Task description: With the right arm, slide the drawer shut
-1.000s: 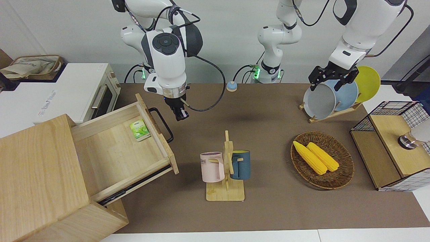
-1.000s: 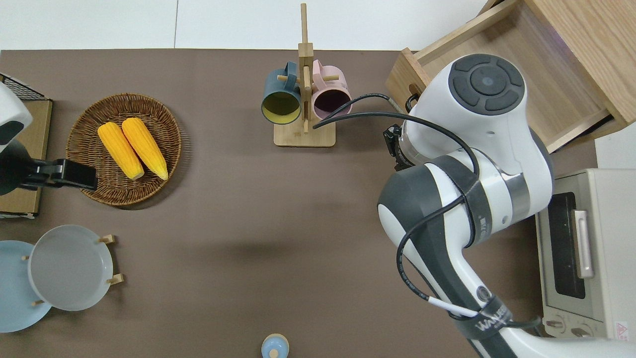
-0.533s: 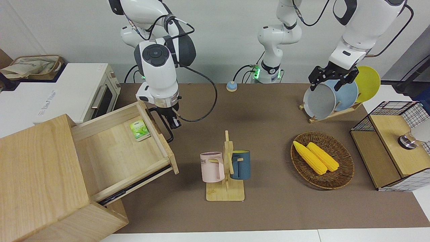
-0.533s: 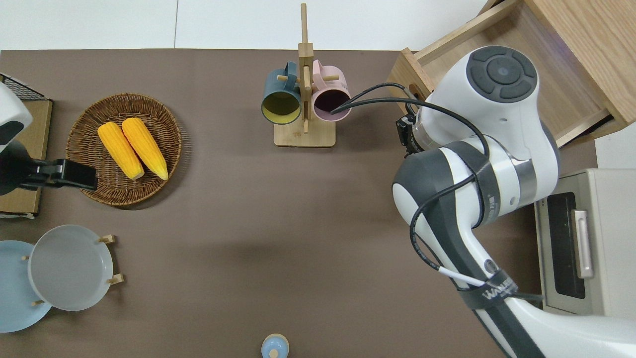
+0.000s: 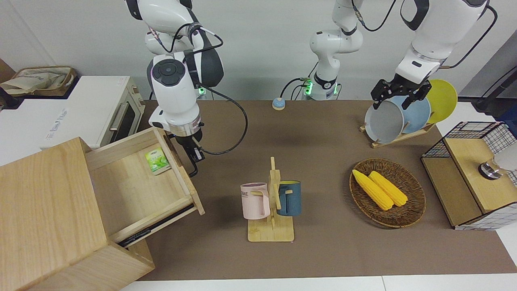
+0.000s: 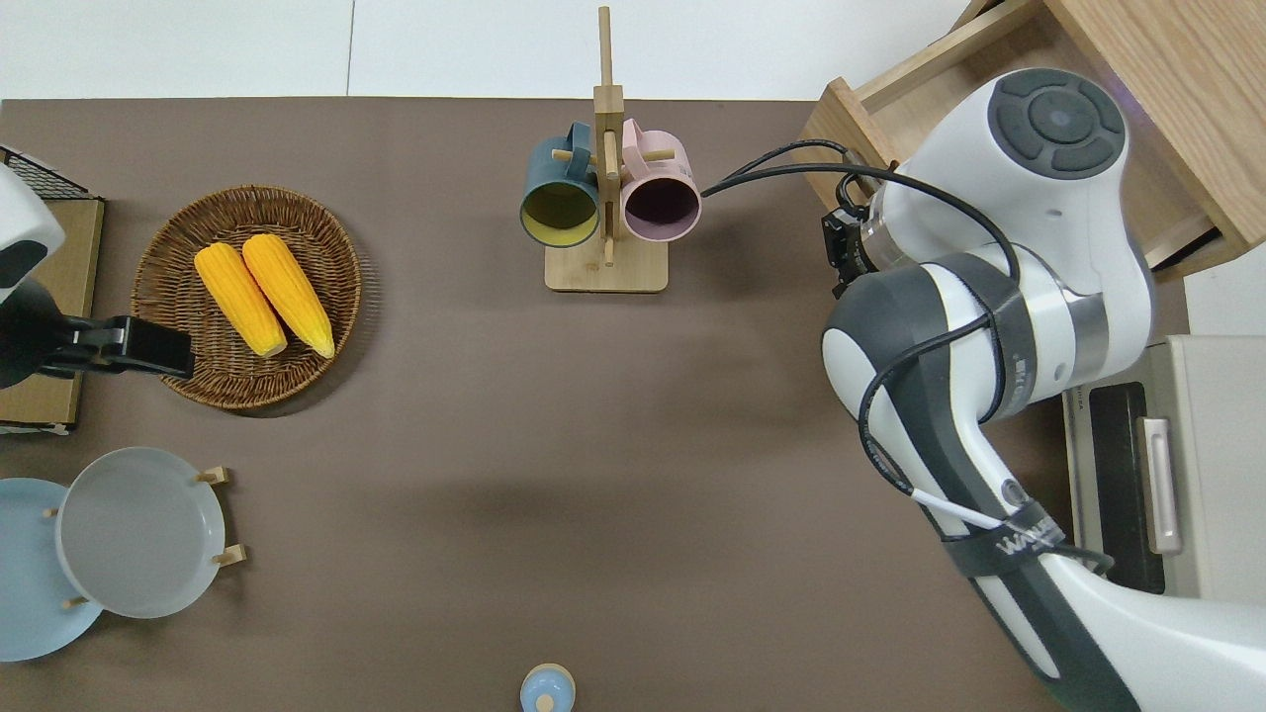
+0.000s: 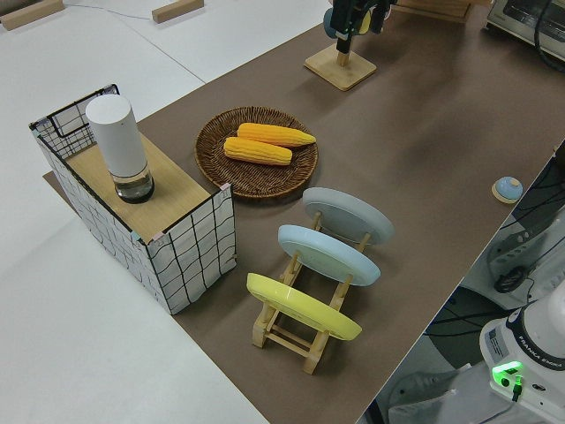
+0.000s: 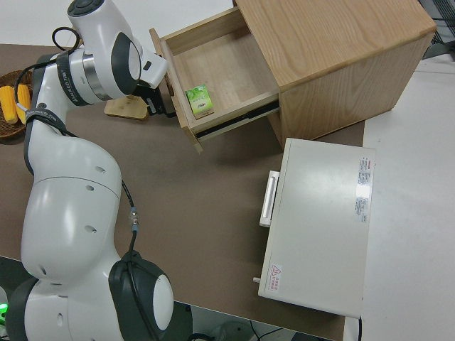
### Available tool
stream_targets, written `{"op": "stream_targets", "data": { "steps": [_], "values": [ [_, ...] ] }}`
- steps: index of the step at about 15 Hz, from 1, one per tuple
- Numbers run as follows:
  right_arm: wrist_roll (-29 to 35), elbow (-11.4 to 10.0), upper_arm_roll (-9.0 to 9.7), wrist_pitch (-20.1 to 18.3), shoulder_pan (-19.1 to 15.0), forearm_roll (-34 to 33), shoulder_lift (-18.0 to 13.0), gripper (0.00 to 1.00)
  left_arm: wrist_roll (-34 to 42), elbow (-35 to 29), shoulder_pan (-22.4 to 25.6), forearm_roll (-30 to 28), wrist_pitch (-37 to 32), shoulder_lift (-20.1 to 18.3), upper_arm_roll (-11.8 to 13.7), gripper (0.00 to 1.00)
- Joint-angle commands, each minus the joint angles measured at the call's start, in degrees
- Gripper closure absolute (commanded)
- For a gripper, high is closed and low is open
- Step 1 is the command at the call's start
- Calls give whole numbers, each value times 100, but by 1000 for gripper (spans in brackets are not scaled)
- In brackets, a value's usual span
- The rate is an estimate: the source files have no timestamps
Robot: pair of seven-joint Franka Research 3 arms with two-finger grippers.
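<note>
Drawer (image 5: pixel 137 190) drawn well out of the light-wood box (image 5: pixel 44 218) at the right arm's end of the surface (image 5: pixel 323 242), floor bare apart from a small green packet (image 5: pixel 157 160) lying close inside the front panel. Right claw (image 5: pixel 195 154) down at the drawer front, against the black bar handle (image 5: pixel 190 169), fingers narrow and seemingly pressed together; cannot tell from any view whether anything sits between them. Right arm (image 6: pixel 999 297) bent over the corner of the drawer in the overhead view, hiding the claw there. Left arm parked, its claw (image 5: pixel 400 93) spread wide. White toaster oven (image 8: pixel 320 227) beside the box, nearer to the robots. Mug stand (image 5: pixel 271 210) with a pink mug (image 5: pixel 255 201) and a blue mug (image 5: pixel 289 197) mid-surface; wicker basket (image 5: pixel 412 210) holding two corn cobs (image 5: pixel 379 188) toward the left arm's end.
</note>
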Motion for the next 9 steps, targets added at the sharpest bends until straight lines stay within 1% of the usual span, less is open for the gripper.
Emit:
{"op": "stream_targets", "data": {
  "steps": [1,4,9],
  "values": [
    [-286,312,96,63,-294,-89,199,1000,56,149,22,98,-113,65,-37,7],
    [-496,408,131,72,-513,-89,287,1000,56,149,22,98,-113,65,-37,7],
    [-1041,426,149,80,-891,-97,339,1000,56,149,22,98,-113,65,-37,7]
  ]
}}
